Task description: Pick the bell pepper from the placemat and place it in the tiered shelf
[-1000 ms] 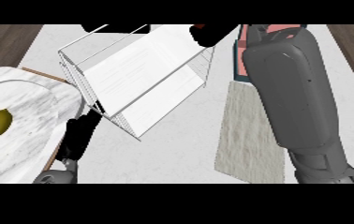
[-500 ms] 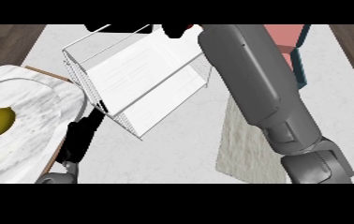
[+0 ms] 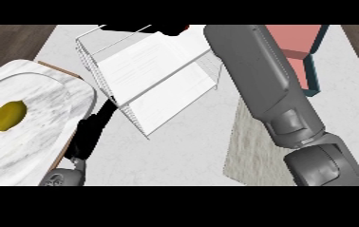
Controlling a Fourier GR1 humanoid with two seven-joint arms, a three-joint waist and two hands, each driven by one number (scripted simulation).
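White tiered shelf (image 3: 151,81) stood mid-counter, right hand (image 3: 170,30) at its far rim, curled on reddish bell pepper (image 3: 184,28), left hand (image 3: 89,133) relaxed near-left, plate (image 3: 42,121) held a yellow-green item (image 3: 12,115).

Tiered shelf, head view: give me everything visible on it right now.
The tiered shelf is a thin white wire frame holding two flat white panels, stepped one above the other and set at an angle to the counter. It stands on the light counter between the marble plate at the left and the placemat at the right. The right forearm crosses its right side; the right hand, dark at the shelf's top edge, shows a sliver of red. Its tiers look bare where visible.
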